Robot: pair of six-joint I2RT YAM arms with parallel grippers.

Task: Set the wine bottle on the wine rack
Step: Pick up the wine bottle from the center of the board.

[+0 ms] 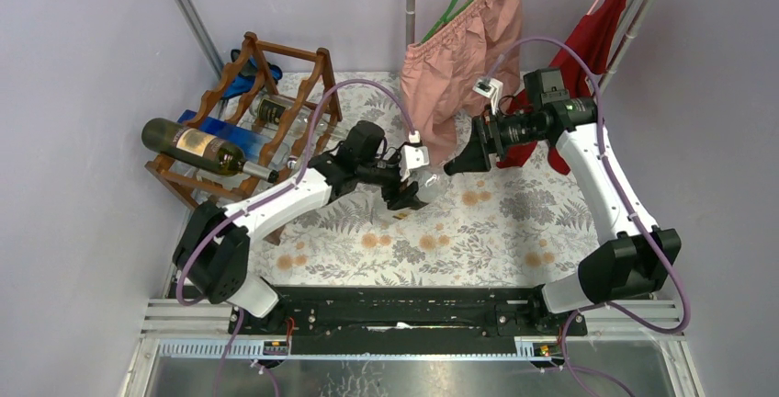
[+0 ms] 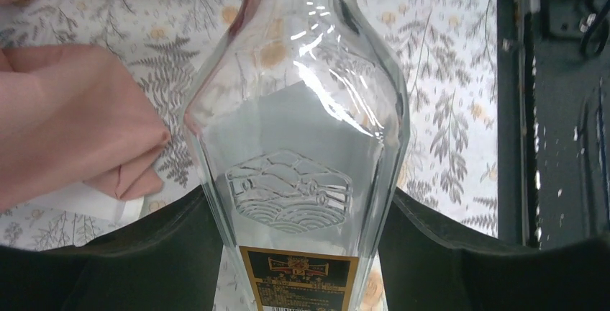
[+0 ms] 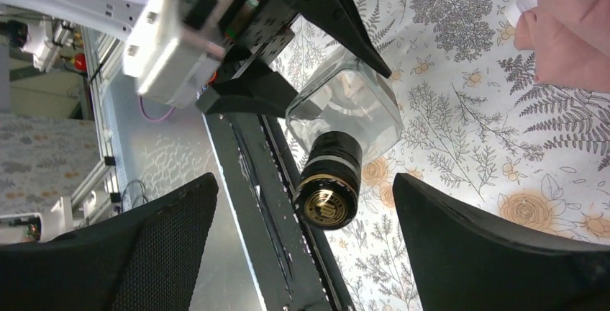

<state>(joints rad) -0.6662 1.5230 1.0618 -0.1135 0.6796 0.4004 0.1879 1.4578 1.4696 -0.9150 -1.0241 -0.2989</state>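
Observation:
A clear glass wine bottle (image 2: 302, 131) with a black and gold label is clamped at its body between the fingers of my left gripper (image 2: 302, 253), which is shut on it. In the top view the wine bottle (image 1: 428, 186) hangs over the middle of the table in the left gripper (image 1: 406, 191), its neck pointing toward my right gripper (image 1: 457, 164). The right gripper (image 3: 303, 188) stands open, its fingers wide on either side of the black, gold-topped cap (image 3: 329, 185) without touching it. The reddish-brown wine rack (image 1: 321, 71) stands at the far left.
A dark green bottle (image 1: 197, 147) and a clear bottle (image 1: 274, 110) lie on the rack. Pink shorts (image 1: 464, 57) on a hanger and a red garment (image 1: 597, 43) hang at the back. A floral cloth (image 1: 496, 232) covers the table. A black rail (image 1: 386, 310) runs along the near edge.

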